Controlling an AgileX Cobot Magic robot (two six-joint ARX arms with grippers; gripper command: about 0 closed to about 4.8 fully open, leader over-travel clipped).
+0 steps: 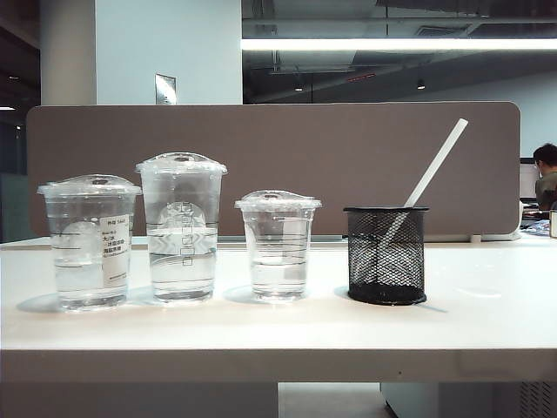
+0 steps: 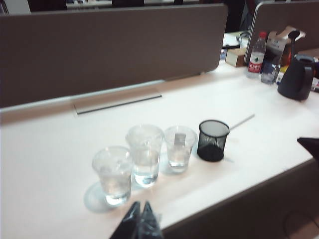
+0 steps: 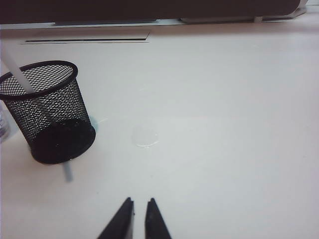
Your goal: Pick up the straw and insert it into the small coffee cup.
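Three lidded clear cups in a row on the white worktop (image 1: 487, 322), each part-filled with clear liquid. Wide cup (image 1: 89, 244) at the exterior view's left, white label with print too small to read; tall cup (image 1: 181, 228) next, faint round logo, unreadable; small coffee cup (image 1: 278, 246) third, faint horizontal lines, domed lid. One black mesh holder (image 1: 385, 255) just beside the small coffee cup on its right. One straw (image 1: 438, 162), white, standing tilted in the holder, upper end leaning away from the cups. Grey partition (image 1: 348, 148) behind the row. In the left wrist view, beyond the partition's end: bottle with red cap (image 2: 256, 56), label unreadable, and a dark kettle-like object (image 2: 295, 77). Left gripper (image 2: 139, 222) hanging over the near edge of the worktop, short of the cups, jaws clenched, nothing between them. Right gripper (image 3: 139, 219) over bare worktop near the holder, jaws a narrow slit apart, empty.
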